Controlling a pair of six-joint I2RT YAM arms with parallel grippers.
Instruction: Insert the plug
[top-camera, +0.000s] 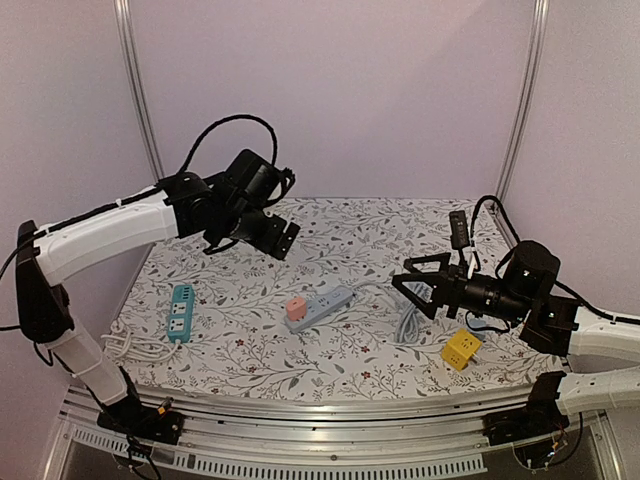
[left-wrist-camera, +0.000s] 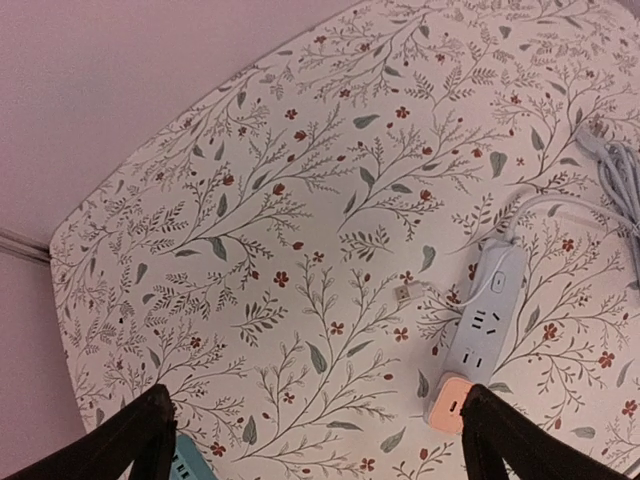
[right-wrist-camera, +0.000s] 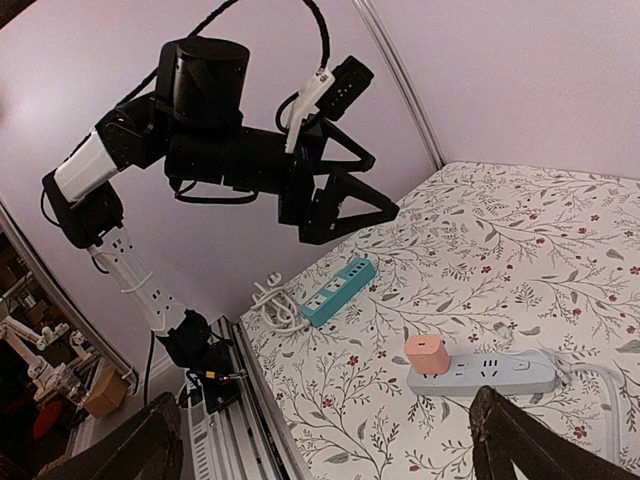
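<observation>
Pale purple walls (top-camera: 350, 90) stand close around the table on the left, the back and the right. A cloth with little flowers and leaves (top-camera: 330, 370) covers the whole table top.

A grey power strip (top-camera: 333, 297) lies near the middle of the cloth, set at a slant. A pink plug (top-camera: 297, 308) sits pushed into its near left end. The other holes on the strip are open. A yellow plug (top-camera: 460, 348) lies on the cloth close to the front right edge, just beside the right arm. A grey cable bundle (top-camera: 408, 325) lies between the grey strip and the yellow plug.

A teal power strip (top-camera: 181, 310) lies by the left edge, with a white cable (top-camera: 125, 345) curled beside it. A small black camera (top-camera: 458, 228) is on the right gripper.

The left gripper (top-camera: 283, 238) hangs high over the back left of the cloth, well apart from the grey strip. Its jaws are spread wide and hold nothing. The right gripper (top-camera: 405, 280) hovers over the right side and points left at the grey strip. Its jaws are spread wide too, and hold nothing.

Bare cloth fills the room behind the grey strip up to the back wall, and the room between the two strips.
</observation>
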